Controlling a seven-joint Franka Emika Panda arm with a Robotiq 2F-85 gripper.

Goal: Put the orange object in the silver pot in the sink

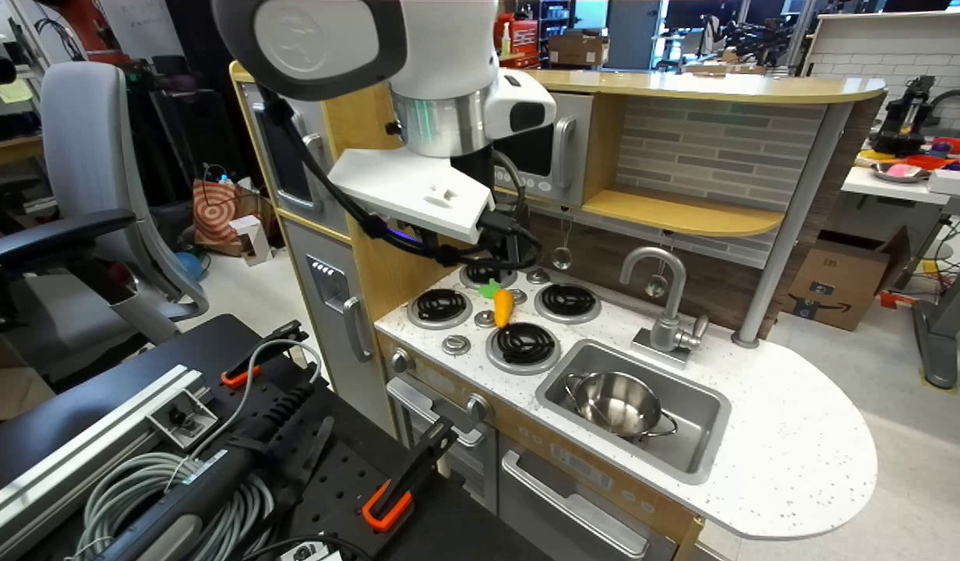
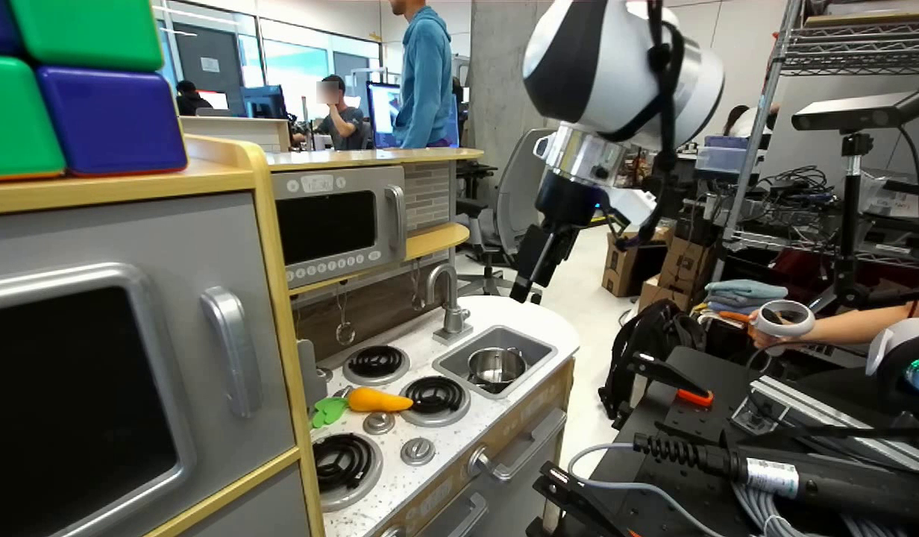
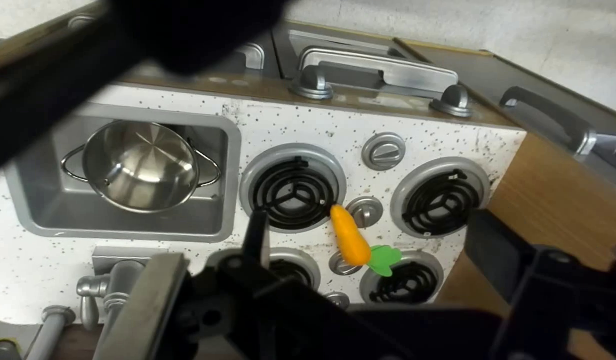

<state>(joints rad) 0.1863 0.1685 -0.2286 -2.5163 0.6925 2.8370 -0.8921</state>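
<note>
The orange object is a toy carrot (image 3: 350, 237) with a green leafy top. It lies on the toy stove among burners and knobs, its tip at a burner's edge; it shows in both exterior views (image 1: 502, 308) (image 2: 377, 400). The silver pot (image 3: 140, 167) stands inside the sink (image 3: 133, 222), with nothing seen in it. Pot (image 1: 616, 405) and sink (image 1: 706, 448) also show in an exterior view. My gripper (image 3: 370, 215) is open and empty. Its fingers are wide apart, above the stove, with the carrot between them in the wrist view. It also shows in an exterior view (image 2: 527, 292).
A silver faucet (image 1: 667, 300) rises behind the sink. A shelf (image 1: 682, 210) and a toy microwave (image 2: 340, 224) overhang the back of the counter. A tall wooden cabinet side (image 3: 563, 210) borders the stove. A black table (image 1: 355, 483) with clamps and cables stands in front.
</note>
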